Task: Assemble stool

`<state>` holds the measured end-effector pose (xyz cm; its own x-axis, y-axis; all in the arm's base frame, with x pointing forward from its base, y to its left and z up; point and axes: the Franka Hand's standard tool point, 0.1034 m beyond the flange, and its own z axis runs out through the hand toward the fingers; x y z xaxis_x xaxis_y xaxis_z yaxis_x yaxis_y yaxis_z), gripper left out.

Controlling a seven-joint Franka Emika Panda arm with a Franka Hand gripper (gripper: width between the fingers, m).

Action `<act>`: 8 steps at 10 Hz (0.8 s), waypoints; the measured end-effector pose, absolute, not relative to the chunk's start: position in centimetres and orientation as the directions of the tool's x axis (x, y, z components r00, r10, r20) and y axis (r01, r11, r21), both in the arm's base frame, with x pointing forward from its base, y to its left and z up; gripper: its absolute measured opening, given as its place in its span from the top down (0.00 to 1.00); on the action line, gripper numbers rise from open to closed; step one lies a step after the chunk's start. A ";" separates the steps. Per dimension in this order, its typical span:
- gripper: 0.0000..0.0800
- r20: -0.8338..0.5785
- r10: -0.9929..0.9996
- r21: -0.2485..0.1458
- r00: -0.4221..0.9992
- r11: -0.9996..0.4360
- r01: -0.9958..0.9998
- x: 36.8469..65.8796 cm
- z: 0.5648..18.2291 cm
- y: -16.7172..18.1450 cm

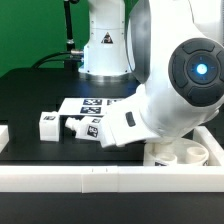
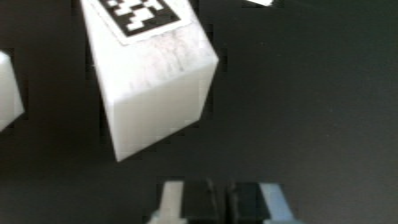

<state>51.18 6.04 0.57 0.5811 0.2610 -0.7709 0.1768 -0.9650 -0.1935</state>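
My gripper (image 2: 224,192) looks closed, empty; white blocky tagged plastic leg (image 2: 151,90) just ahead: open wide, centre across its flats.

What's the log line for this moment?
gripper: shut, empty | leg: on table, ungrasped | seat: partly hidden

Mid-frame, one white leg (image 2: 151,95) lies on the black table (image 2: 311,120), set at a slant. A black-and-white tag (image 2: 139,15) is on the end nearest the frame edge. At the opposite edge, the gripper (image 2: 219,205) has its fingers (image 2: 173,205) drawn together, holding nothing and clear of the leg. A second white part (image 2: 9,90) is cut off by the frame's side edge.
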 end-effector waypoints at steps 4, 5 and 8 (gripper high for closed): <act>1.00 -0.778 0.269 -0.198 0.567 -0.963 0.184 51.7 1.5 6.6; 1.00 -0.771 0.299 -0.219 0.562 -0.954 0.206 51.8 1.6 6.5; 0.63 -0.694 0.428 -0.299 0.579 -0.903 0.309 50.7 3.8 6.2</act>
<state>50.74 6.22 3.79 0.5791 0.4280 -0.6939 0.3089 -0.9029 -0.2990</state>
